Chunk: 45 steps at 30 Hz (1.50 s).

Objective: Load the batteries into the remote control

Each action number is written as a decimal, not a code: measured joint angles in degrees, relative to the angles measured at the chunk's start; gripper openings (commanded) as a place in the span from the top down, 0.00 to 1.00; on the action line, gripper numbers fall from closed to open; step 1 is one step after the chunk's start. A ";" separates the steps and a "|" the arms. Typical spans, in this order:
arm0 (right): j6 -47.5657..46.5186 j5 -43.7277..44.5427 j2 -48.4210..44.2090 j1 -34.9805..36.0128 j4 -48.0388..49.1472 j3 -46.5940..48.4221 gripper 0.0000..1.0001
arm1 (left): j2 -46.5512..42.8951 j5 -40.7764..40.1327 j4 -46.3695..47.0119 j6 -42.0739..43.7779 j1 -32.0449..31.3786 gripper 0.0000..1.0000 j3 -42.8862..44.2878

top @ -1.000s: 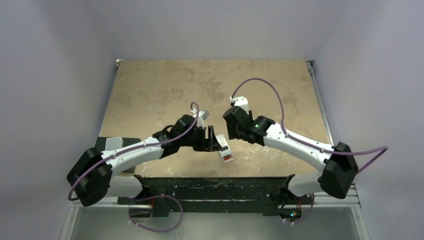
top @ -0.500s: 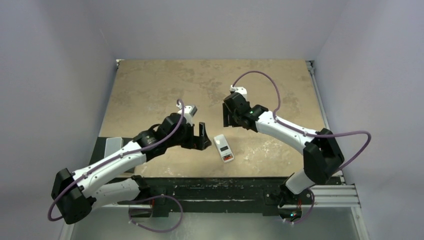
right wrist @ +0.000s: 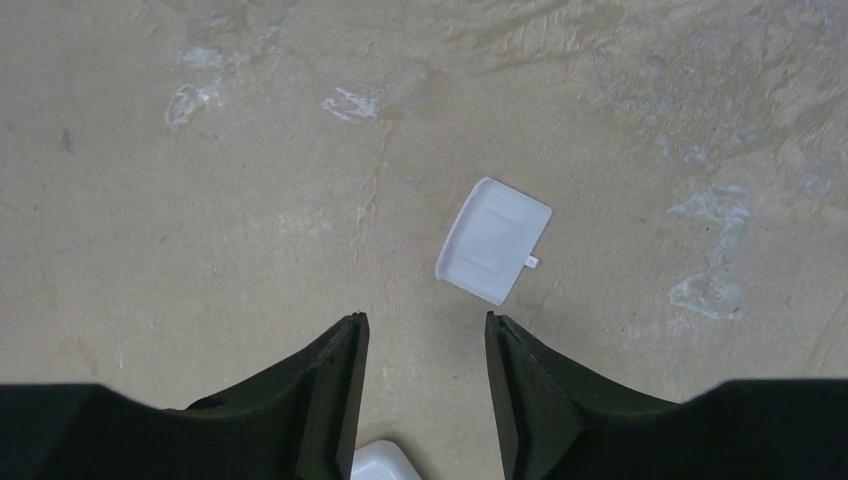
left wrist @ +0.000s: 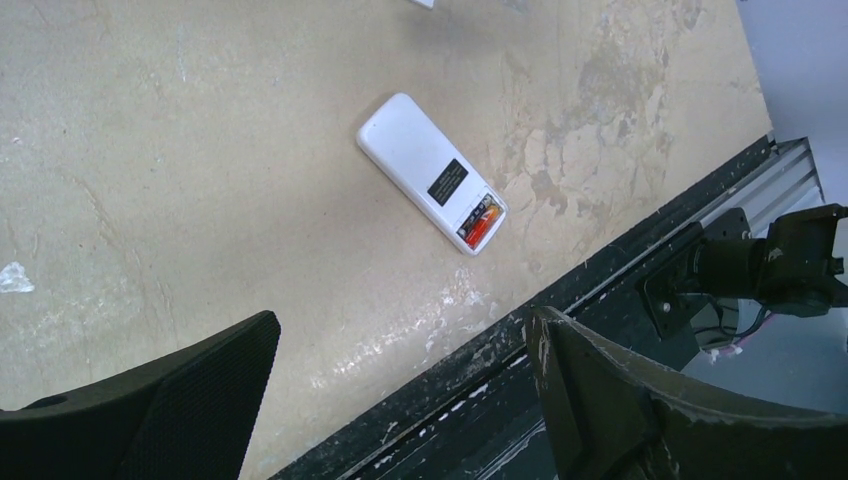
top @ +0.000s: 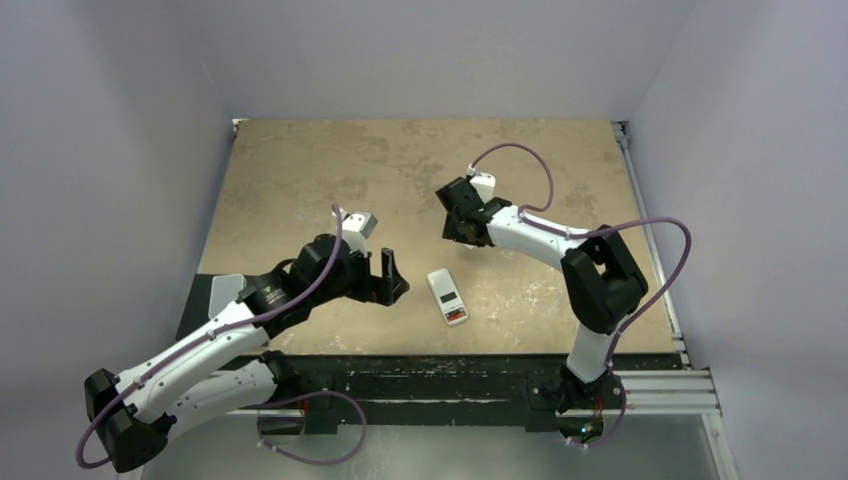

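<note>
We're seeing the remote control (left wrist: pixel 432 172) lying flat, back up, on the tabletop (top: pixel 300 180) near its 6 o'clock edge. The batteries (left wrist: pixel 481 219), one orange and one dark, are sitting side by side in the open bay at its 5 o'clock end. The left gripper (left wrist: pixel 402 320) is hovering at the remote's 9 o'clock, jaws spread and holding nothing. The right gripper (right wrist: pixel 424 322) is at its 12 o'clock, jaws spread too, with a loose white cover (right wrist: pixel 494 240) lying just ahead. We're judging the remote light, stiff and slick, so we're favouring a pinch across the long sides mid-body, clear of the bay.
</note>
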 measured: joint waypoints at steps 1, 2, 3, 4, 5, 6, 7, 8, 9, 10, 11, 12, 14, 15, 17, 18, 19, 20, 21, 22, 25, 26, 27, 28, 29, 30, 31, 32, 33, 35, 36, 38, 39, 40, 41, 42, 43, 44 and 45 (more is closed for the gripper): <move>1.07 0.46 0.68 -0.04 -0.28 0.42 0.48 | -0.61 0.17 0.07 0.07 0.00 0.05 -0.52; 2.16 1.11 1.42 -0.17 -0.72 0.98 0.49 | -1.01 0.39 0.17 0.20 0.00 0.05 -0.92; 3.19 1.81 2.19 -0.26 -1.22 1.70 0.50 | -1.36 0.85 0.09 0.33 0.02 0.04 -1.29; 3.91 2.34 2.82 -0.31 -1.64 2.38 0.52 | -1.46 1.22 0.07 0.42 0.02 0.04 -1.42; 4.81 3.04 3.72 -0.31 -2.08 3.41 0.53 | -1.53 1.60 0.07 0.76 0.02 0.04 -1.44; 5.64 3.69 4.59 -0.35 -2.67 4.50 0.54 | -1.55 1.79 0.15 0.94 0.00 0.04 -1.44; 6.29 4.35 5.42 -0.37 -3.15 5.51 0.55 | -1.55 1.99 0.20 1.14 0.00 0.04 -1.44; 6.91 4.92 6.19 -0.39 -3.72 6.49 0.55 | -1.55 2.16 0.20 1.22 0.00 0.04 -1.44; 7.41 5.46 6.88 -0.42 -4.22 7.39 0.56 | -1.55 2.40 0.22 1.27 0.00 0.04 -1.46; 7.80 5.99 7.45 -0.42 -4.61 8.09 0.57 | -1.55 2.69 0.24 1.29 0.00 0.04 -1.49; 8.31 6.40 8.17 -0.52 -5.27 8.94 0.57 | -1.55 2.86 0.24 1.29 0.00 0.04 -1.49; 8.76 6.75 8.92 -0.57 -5.81 9.68 0.57 | -1.55 3.10 0.24 1.31 0.00 0.04 -1.49; 9.53 7.54 9.99 -0.61 -6.78 10.54 0.58 | -1.53 3.56 0.37 1.31 0.00 0.04 -1.55; 9.88 7.76 10.32 -0.63 -7.26 10.60 0.58 | -1.53 3.80 0.55 1.31 0.00 0.04 -1.62; 10.56 8.15 10.78 -0.66 -8.24 10.60 0.58 | -1.53 4.59 1.20 1.31 0.00 0.04 -2.03; 10.84 8.52 11.02 -0.68 -8.55 10.60 0.59 | -1.53 4.98 1.22 1.31 0.00 0.04 -2.16; 11.10 8.79 11.23 -0.68 -8.79 10.62 0.59 | -1.51 5.25 1.27 1.31 0.00 0.04 -2.19; 11.32 8.96 11.54 -0.68 -9.09 10.67 0.59 | -1.51 5.49 1.38 1.31 0.00 0.04 -2.19; 11.50 9.03 11.85 -0.68 -9.38 10.80 0.60 | -1.51 5.68 1.51 1.31 0.00 0.04 -2.19; 11.72 9.03 12.31 -0.68 -9.77 11.02 0.60 | -1.51 5.92 1.62 1.31 0.00 0.04 -2.19; 12.17 9.03 13.55 -0.68 -10.62 11.34 0.61 | -1.51 6.45 1.95 1.31 0.00 0.04 -2.19; 12.24 9.03 13.88 -0.68 -10.88 11.39 0.61 | -1.51 6.49 1.97 1.31 0.00 0.04 -2.19; 12.28 9.03 14.12 -0.68 -11.04 11.41 0.61 | -1.51 6.62 1.97 1.31 0.00 0.04 -2.19; 12.39 9.03 14.32 -0.68 -11.30 11.45 0.61 | -1.51 6.67 1.95 1.31 0.00 0.04 -2.19; 12.46 9.05 14.51 -0.70 -11.52 11.65 0.62 | -1.51 6.69 1.97 1.33 0.00 0.04 -2.19; 12.55 9.05 14.62 -0.70 -11.63 11.91 0.63 | -1.51 6.71 1.97 1.31 0.00 0.04 -2.19; 12.59 9.07 14.71 -0.74 -11.65 12.15 0.64 | -1.51 6.71 1.97 1.31 0.00 0.04 -2.19; 12.59 9.05 14.75 -0.74 -11.67 12.37 0.65 | -1.53 6.71 1.95 1.33 0.00 0.04 -2.19; 12.59 9.09 14.78 -0.76 -11.67 12.59 0.66 | -1.55 6.71 1.97 1.31 0.00 0.04 -2.19; 12.61 9.14 14.78 -0.83 -11.67 12.94 0.68 | -1.55 6.71 1.97 1.31 0.00 0.04 -2.19; 12.63 9.16 14.78 -0.90 -11.69 13.09 0.68 | -1.57 6.71 1.95 1.31 0.00 0.04 -2.19; 12.74 9.20 14.80 -0.96 -11.69 13.22 0.69 | -1.64 6.69 1.95 1.31 0.00 0.04 -2.19; 12.83 9.20 14.80 -1.01 -11.74 13.22 0.70 | -1.68 6.69 1.95 1.31 0.00 0.04 -2.19; 12.94 9.20 14.80 -1.01 -11.74 13.22 0.71 | -1.77 6.67 1.95 1.31 0.00 0.04 -2.19; 13.05 9.20 14.84 -1.01 -11.74 13.22 0.72 | -1.88 6.64 1.95 1.31 0.00 0.04 -2.19; 13.11 9.20 14.86 -1.01 -11.76 13.20 0.73 | -1.97 6.64 1.95 1.31 0.00 0.04 -2.19; 13.20 9.20 14.88 -1.01 -11.80 13.22 0.74 | -2.03 6.64 1.95 1.31 0.00 0.04 -2.19; 13.25 9.20 14.91 -1.01 -11.82 13.20 0.77 | -2.10 6.64 1.95 1.31 0.00 0.04 -2.19; 13.33 9.18 14.91 -1.01 -11.85 13.20 0.79 | -2.14 6.64 1.95 1.31 0.00 0.04 -2.19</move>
